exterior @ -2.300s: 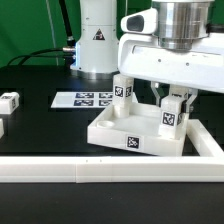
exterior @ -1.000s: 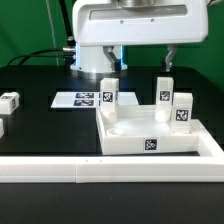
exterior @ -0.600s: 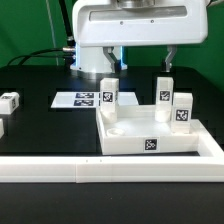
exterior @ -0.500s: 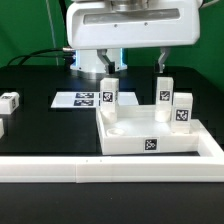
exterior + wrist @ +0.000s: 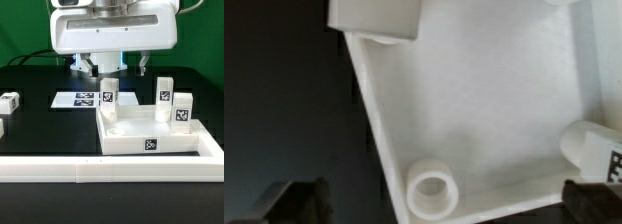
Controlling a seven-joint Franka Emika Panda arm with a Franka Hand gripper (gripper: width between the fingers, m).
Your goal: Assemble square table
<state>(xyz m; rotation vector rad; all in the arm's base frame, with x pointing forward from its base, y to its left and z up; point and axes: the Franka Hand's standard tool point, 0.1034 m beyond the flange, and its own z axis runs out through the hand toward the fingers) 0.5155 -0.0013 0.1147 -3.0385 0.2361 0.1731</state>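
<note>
- Leg (image 5: 9, 100), a small white tagged block, lies loose far off the square table's left side in the exterior view; it looks light, stiff and smooth-faced, so a pinch across two flat sides, clear of the tag, seems best.
- Marker board (image 5: 82, 99) lies flat behind the square table's left corner.
- Square table (image 5: 150, 136), a rigid white slab with raised rim, sits upturned just behind the long white rail (image 5: 110, 168); probably too broad to span, so take it by the rim wall.
- Three legs stand in its sockets; the near-left socket (image 5: 432, 188) is empty.
- Gripper (image 5: 122, 68) hovers above the square table's near left, jaws apart, holding nothing.
</note>
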